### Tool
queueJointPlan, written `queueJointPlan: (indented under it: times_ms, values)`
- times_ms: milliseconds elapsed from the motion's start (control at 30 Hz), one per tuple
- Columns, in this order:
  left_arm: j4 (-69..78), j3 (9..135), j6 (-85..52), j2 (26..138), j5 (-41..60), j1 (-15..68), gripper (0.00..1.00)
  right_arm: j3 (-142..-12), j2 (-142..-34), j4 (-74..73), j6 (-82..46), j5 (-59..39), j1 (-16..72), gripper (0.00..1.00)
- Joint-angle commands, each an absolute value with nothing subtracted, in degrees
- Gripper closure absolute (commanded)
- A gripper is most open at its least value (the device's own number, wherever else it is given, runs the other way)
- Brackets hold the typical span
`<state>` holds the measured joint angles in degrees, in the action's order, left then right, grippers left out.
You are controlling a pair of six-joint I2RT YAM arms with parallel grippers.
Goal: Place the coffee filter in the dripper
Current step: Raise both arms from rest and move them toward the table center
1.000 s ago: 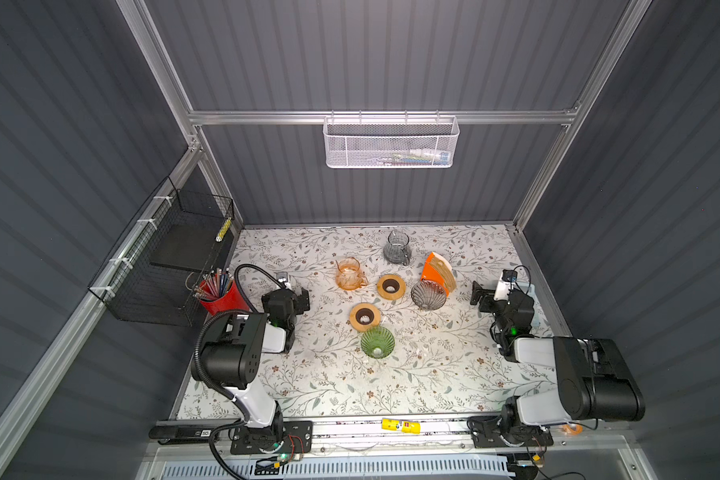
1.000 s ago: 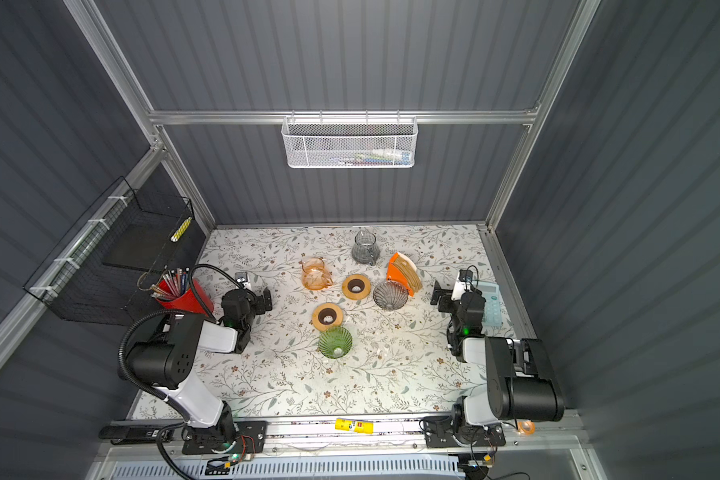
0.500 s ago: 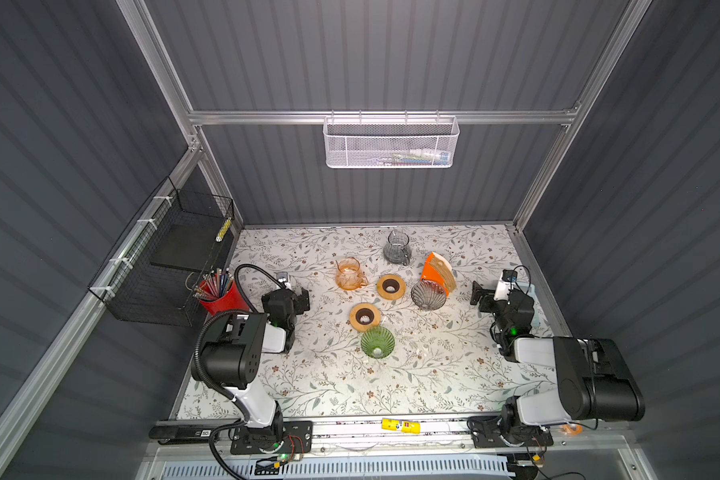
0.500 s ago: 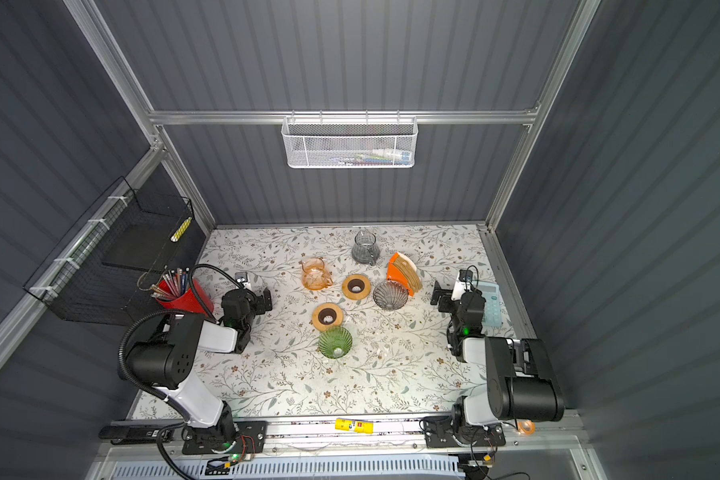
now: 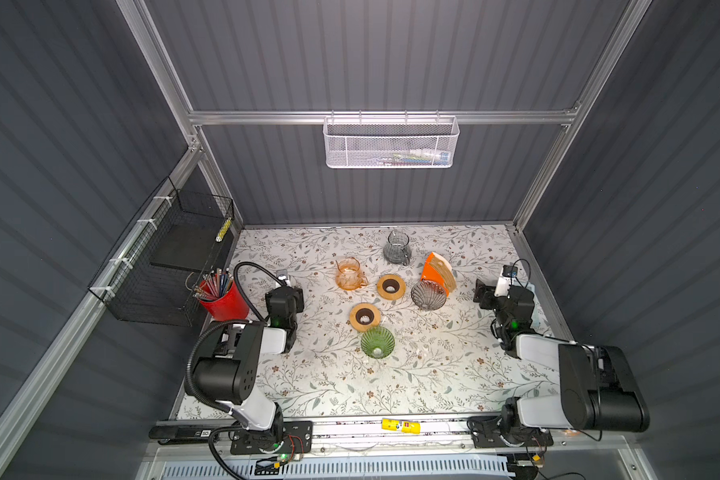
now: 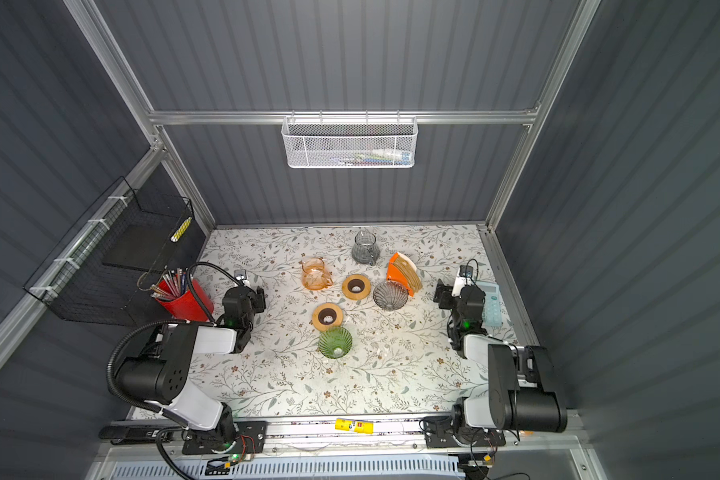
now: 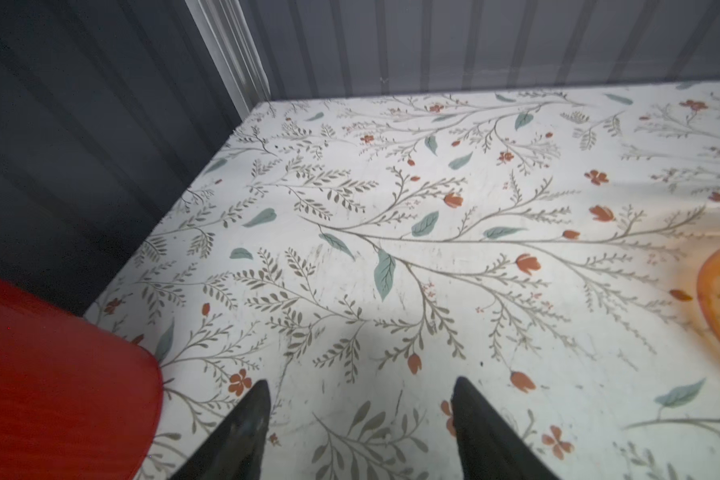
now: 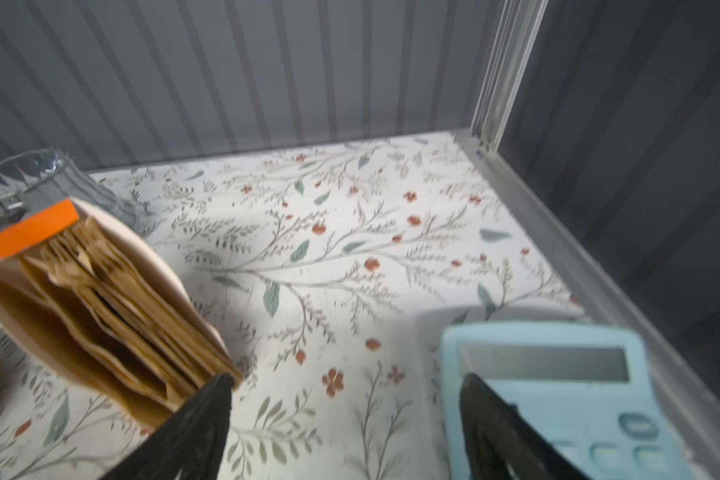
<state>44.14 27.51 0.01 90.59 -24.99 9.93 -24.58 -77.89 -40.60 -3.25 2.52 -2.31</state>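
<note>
Brown paper coffee filters stand packed in an orange holder [image 5: 437, 270] at the back right of the floral table, seen close in the right wrist view [image 8: 100, 299]. A grey glass dripper [image 5: 428, 294] lies right beside the holder. A green glass dripper [image 5: 377, 341] sits nearer the middle front. My right gripper [image 8: 346, 376] is open and empty, low over the table between the filter holder and a blue calculator. My left gripper [image 7: 360, 382] is open and empty over bare table at the left, beside a red cup.
Two wooden rings [image 5: 390, 286] [image 5: 365, 316], an orange carafe [image 5: 350, 274] and a grey carafe [image 5: 396, 248] stand mid-table. The red pencil cup [image 5: 221, 297] and a black wire basket [image 5: 171, 266] are at the left. The blue calculator [image 6: 489, 307] lies by the right rail.
</note>
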Motion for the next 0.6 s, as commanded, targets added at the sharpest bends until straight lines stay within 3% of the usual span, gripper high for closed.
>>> queueJointPlan:
  times_ms: [0, 300, 567]
  values:
    - [34.32, 32.33, 0.83, 86.35, -30.1, 12.91, 0.32, -31.71, -73.16, -23.22, -6.98, 7.12, -1.35, 0.21]
    - [16.71, 43.85, -14.2, 78.11, -10.28, 15.78, 0.37, -42.34, -65.02, -5.36, -7.15, 3.35, 10.97, 0.28]
    - [-1.8, 53.97, -20.38, 79.02, -7.91, 19.25, 0.39, -53.74, -72.75, 1.15, -6.86, -1.57, 20.94, 0.37]
